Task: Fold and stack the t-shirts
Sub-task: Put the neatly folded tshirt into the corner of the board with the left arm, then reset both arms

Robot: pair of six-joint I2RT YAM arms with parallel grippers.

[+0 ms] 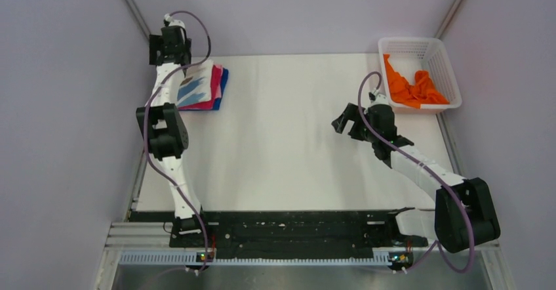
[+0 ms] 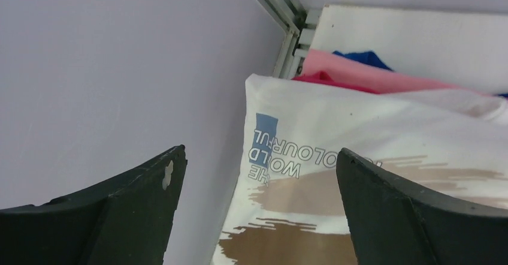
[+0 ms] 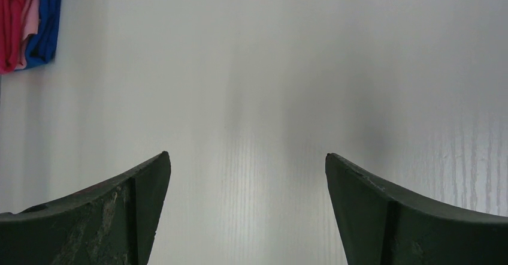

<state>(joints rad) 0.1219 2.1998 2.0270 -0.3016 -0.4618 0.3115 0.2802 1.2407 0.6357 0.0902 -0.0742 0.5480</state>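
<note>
Just ahead of spread left fingers (image 2: 120,217), folded white t-shirt (image 2: 383,133), not gripped

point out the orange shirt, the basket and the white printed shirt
orange shirt (image 1: 414,88): top external view, middle of the crumpled cloth
basket (image 1: 408,40): top external view, far rim
white printed shirt (image 2: 371,127): left wrist view, plain cloth above the streaks

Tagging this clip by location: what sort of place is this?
Probably a robotics lab cell: plain walls on metal framing, two robot arms at a white table, folded t-shirts stacked.
</note>
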